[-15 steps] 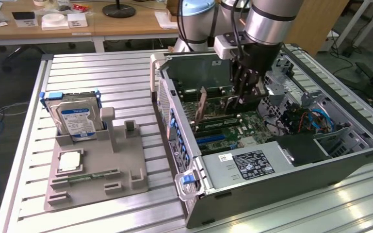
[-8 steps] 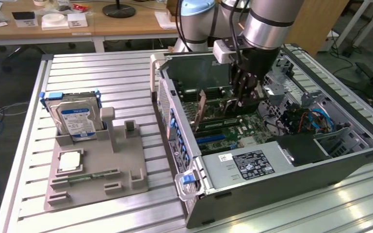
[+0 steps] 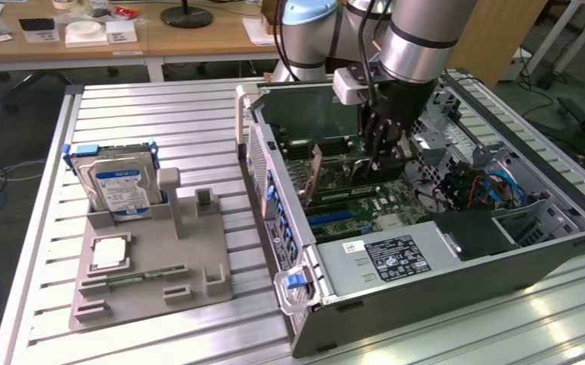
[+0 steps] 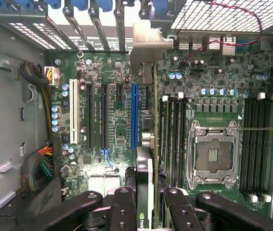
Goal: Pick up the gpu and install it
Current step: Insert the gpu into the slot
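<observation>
Gripping the gpu (image 4: 145,178) edge-on, gripper (image 4: 147,211) jaws clamped on its two faces. Card stands upright just beside the blue slot (image 4: 134,115), its bracket (image 4: 148,45) beyond the slot's end.

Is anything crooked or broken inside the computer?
Nothing looks broken or spilled. The thin dark green graphics card with its silver bracket stands on edge in the black claw, lined up with the slots. The square metal processor socket sits bare, with no cooler.
</observation>
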`<state>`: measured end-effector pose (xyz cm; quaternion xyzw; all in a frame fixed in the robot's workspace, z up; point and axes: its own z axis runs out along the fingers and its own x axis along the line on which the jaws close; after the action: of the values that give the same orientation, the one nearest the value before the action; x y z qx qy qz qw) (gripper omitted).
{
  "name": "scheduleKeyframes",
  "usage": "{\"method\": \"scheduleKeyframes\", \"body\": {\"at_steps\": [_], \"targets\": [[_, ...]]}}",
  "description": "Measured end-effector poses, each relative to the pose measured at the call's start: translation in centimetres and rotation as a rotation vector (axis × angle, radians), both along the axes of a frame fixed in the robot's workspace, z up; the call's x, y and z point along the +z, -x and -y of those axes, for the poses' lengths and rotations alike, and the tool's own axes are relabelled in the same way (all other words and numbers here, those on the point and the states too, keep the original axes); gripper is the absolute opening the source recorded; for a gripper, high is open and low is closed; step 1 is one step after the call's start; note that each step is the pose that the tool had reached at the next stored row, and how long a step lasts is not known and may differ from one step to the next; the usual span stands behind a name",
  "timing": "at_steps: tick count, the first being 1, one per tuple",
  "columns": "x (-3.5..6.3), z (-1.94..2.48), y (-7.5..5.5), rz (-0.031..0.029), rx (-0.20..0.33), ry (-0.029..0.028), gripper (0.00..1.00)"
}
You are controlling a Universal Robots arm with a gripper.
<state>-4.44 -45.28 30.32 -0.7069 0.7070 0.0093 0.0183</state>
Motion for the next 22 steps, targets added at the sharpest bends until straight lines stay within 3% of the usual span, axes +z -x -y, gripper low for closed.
{"method": "scheduleKeyframes", "body": {"at_steps": [22], "targets": [[-0.89, 0.09, 0.41, 0.0000, 0.002, 0.0003, 0.27]]}}
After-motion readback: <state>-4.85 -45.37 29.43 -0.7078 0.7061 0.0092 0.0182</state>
